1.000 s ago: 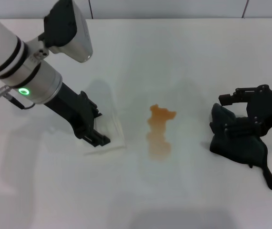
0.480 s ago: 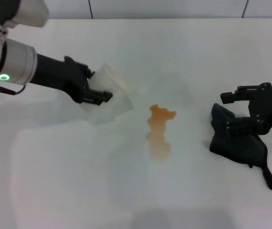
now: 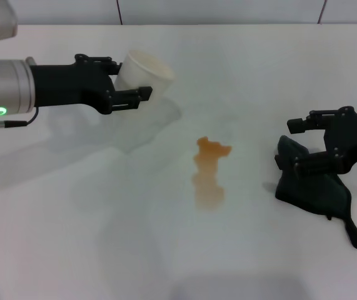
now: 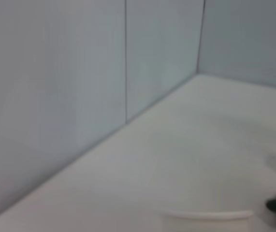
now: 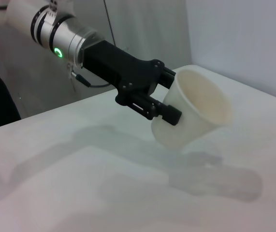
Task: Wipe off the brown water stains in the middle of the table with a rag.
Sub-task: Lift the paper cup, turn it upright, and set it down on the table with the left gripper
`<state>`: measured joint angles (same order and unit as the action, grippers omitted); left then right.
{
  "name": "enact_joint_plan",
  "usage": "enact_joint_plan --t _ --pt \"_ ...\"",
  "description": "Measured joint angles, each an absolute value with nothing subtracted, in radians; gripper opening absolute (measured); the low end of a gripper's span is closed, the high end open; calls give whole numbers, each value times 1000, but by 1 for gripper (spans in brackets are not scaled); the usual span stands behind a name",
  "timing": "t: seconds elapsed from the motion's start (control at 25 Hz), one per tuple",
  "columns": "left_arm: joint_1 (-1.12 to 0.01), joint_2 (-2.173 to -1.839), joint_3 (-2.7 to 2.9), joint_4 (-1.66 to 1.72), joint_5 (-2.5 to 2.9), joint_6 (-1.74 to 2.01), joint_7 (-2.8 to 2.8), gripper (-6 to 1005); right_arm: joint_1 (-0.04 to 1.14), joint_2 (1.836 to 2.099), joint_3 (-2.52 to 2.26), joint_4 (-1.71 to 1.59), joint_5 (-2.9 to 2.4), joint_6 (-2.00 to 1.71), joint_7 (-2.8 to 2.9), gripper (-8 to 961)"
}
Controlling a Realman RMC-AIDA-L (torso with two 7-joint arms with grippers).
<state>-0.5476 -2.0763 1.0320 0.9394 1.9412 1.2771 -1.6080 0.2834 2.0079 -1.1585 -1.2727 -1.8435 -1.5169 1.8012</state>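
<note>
On the far left, the left gripper (image 3: 130, 78) is clamped on a small white cup (image 3: 142, 74), holding it tilted in the air above the table (image 3: 72, 237). In the middle lie the brown water stains (image 3: 209, 172), untouched. To the right, the right gripper (image 3: 319, 147) sits low on the rag (image 3: 312, 187), which lies bunched on the tabletop well right of the stain; its fingers are open and have not closed on the cloth. The step in hand seems to be lifting and tilting the white cup with the left gripper.
</note>
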Motion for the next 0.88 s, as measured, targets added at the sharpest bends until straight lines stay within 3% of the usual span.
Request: enact_joint_plan --t 0.88 --pt "-460 -2079 1000 627 1625 1254 -1045 621 285 2008 -1206 -1237 -1844 -1453 1732 795"
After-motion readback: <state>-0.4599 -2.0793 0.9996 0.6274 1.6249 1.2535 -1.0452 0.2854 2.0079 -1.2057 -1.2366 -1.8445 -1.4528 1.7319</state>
